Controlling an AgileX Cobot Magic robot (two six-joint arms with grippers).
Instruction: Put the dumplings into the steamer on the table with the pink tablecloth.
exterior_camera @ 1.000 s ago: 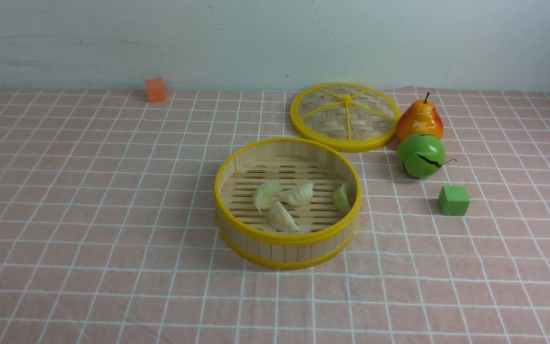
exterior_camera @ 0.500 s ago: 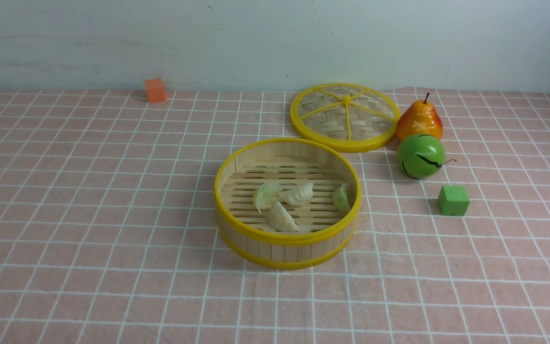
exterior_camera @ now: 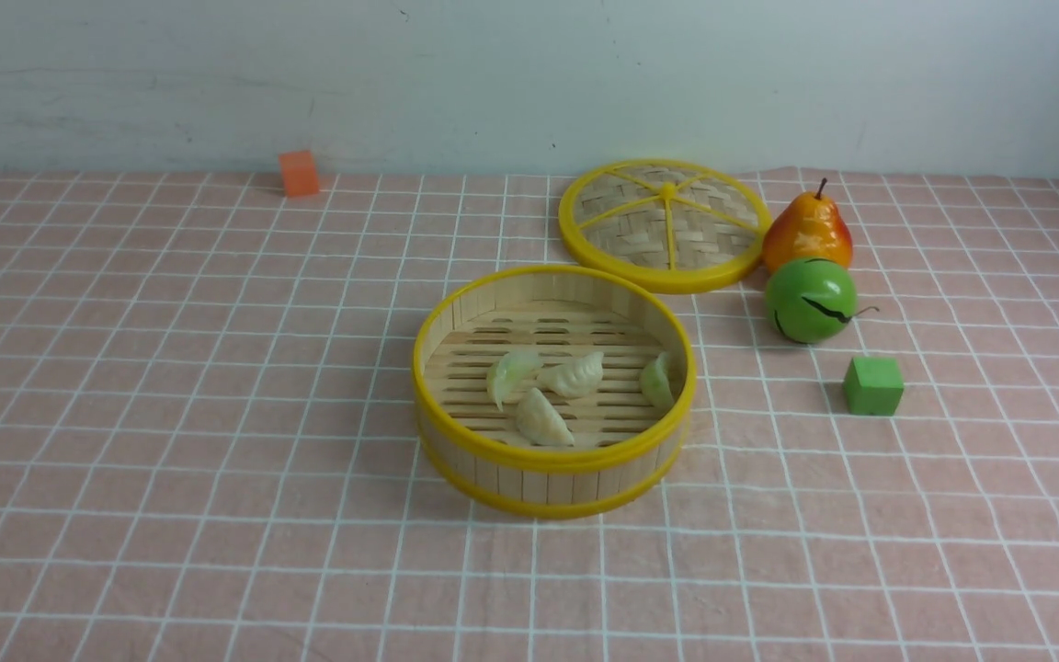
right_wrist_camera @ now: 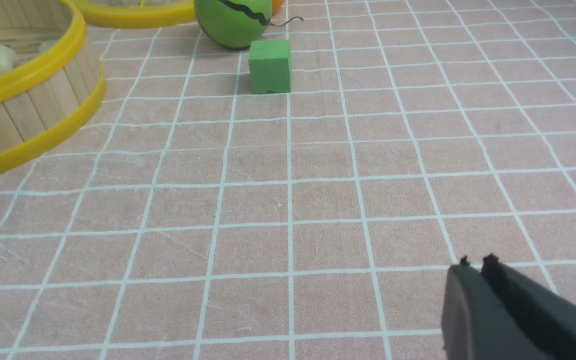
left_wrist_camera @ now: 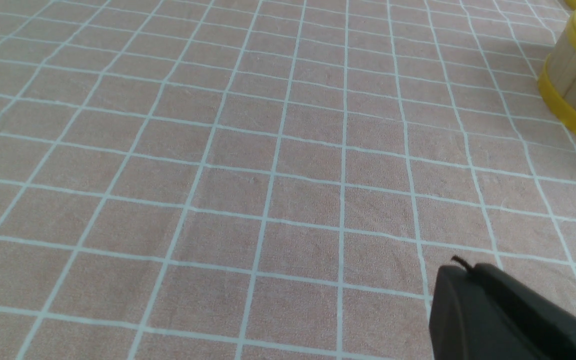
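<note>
In the upper left of the front view a small orange cube (exterior_camera: 299, 173) sits near the wall at the far edge of the counter (exterior_camera: 125, 414), which is covered by the pink tablecloth (exterior_camera: 952, 515) with its white grid. At the middle of the frame stands the steamer (exterior_camera: 553, 457), and all four dumplings (exterior_camera: 573, 374) lie on its slatted floor: three clustered near the centre, one against the right-hand wall. Up and to the right lies the woven lid (exterior_camera: 665, 223), flat on the cloth, with a pear (exterior_camera: 807, 231) just beside it, a green ball-shaped fruit (exterior_camera: 810, 300) below the pear, and a green cube (exterior_camera: 873, 385) lower right again. Neither arm shows in the front view. In the left wrist view the left pincer (left_wrist_camera: 460, 267) sits in the lower right corner, pressed together and empty above bare cloth; in the right wrist view the right pincer (right_wrist_camera: 475, 264) shows a thin slit between its tips, nearly together, gripping nothing. No dumpling is left on the cloth, so the loading looks finished; what remains seems only to keep both arms clear of the steamer.
</note>
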